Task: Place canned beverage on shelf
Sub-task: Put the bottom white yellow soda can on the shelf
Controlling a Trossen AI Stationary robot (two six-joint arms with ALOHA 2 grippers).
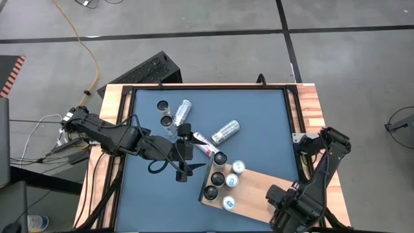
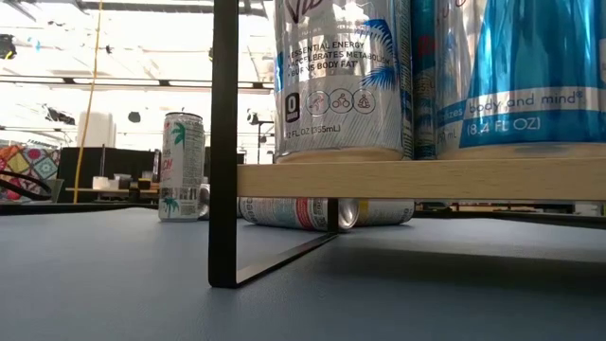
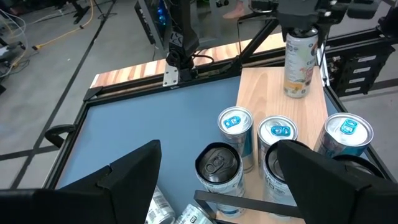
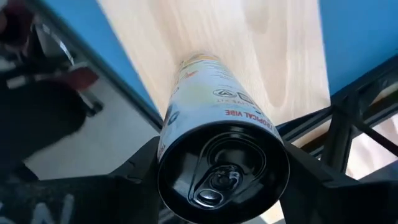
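Your two arms are matte black, chunky jointed links all the way. The left arm [image 1: 110,134] has black cable looping off it by the gripper [image 1: 187,169], whose fingers [image 3: 124,180] are broad, dark wedge shapes. The right arm [image 1: 317,168] looks the same, blocky black housings.

light: bright, even | shadows: soft | blur: right wrist view edges

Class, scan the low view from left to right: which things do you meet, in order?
Upright white can → black shelf leg → silver can on the shelf → blue can at the right edge.
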